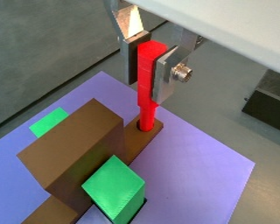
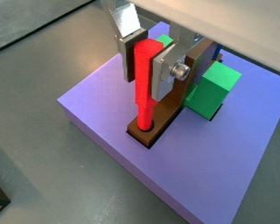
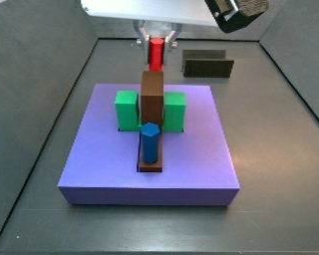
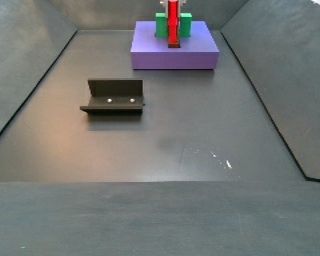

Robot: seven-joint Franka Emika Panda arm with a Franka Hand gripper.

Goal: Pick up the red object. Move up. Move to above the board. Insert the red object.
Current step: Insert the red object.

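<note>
At the far end of the board [image 3: 152, 105], the gripper [image 1: 149, 66] hung directly over the plank, clenched on the red object [image 1: 149, 83]. Silver fingers [image 1: 168, 74] pinched the peg's upper part in both wrist views; its lower part showed below them. Peg's long axis stood vertical, in line w/ the gripper, so the relation that mattered was straight down: peg tip vs. hole in the board end. In a wrist view the tip [image 2: 143, 118] met the brown surface at the board's end, apparently at or just entering the hole; depth couldn't be told. Judged: insert step underway, needing only a straight descent w/ no tilt.

Around it: the blue peg [image 3: 149, 142] stood upright at the board's near end, well apart from the gripper, not in the way. Green blocks [image 3: 127, 110] flanked the board's raised middle on left & right, near the gripper but beside its path, not under it. All sat on the purple platform [image 3: 83, 159]. Fixture [image 4: 113, 96] stood on the floor, well apart from the platform. Dark open box [image 3: 207, 67] lay far right, behind the platform, clear of the work.
</note>
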